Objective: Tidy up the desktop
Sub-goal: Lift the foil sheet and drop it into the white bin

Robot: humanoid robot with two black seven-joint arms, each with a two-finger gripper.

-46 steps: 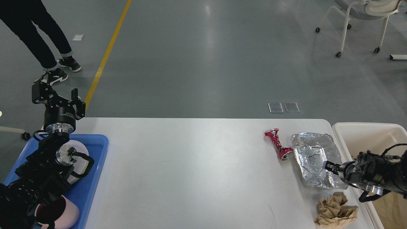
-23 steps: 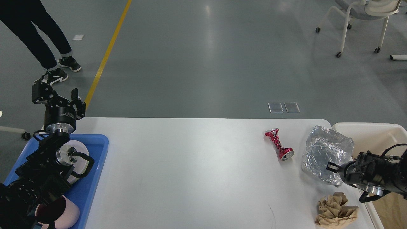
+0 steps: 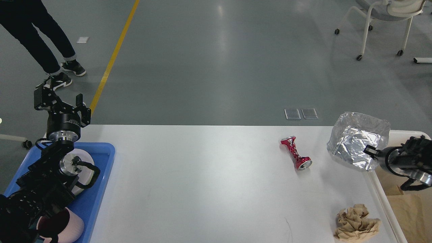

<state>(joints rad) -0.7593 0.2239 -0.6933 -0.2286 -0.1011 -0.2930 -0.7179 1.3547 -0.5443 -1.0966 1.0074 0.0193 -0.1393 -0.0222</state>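
Observation:
The white desktop (image 3: 202,182) fills the lower view. My right gripper (image 3: 369,151) is shut on the rim of a crumpled silver foil tray (image 3: 357,138) and holds it tilted in the air over the table's right edge. A crushed red can (image 3: 296,157) lies on the desktop left of the tray. A crumpled tan paper ball (image 3: 356,226) lies at the front right. My left gripper (image 3: 60,101) is open and empty, raised above the back of the blue tray (image 3: 98,189).
A cream-white bin (image 3: 401,135) stands off the table's right edge, with brown paper inside. The blue tray holds a white dish and a pink cup (image 3: 60,227). A person (image 3: 40,40) stands on the floor at the far left. A chair (image 3: 384,20) stands at the far right.
My right gripper lifted the foil tray off the desktop, tilting it and carrying it up and to the right toward the bin. The left arm has not moved.

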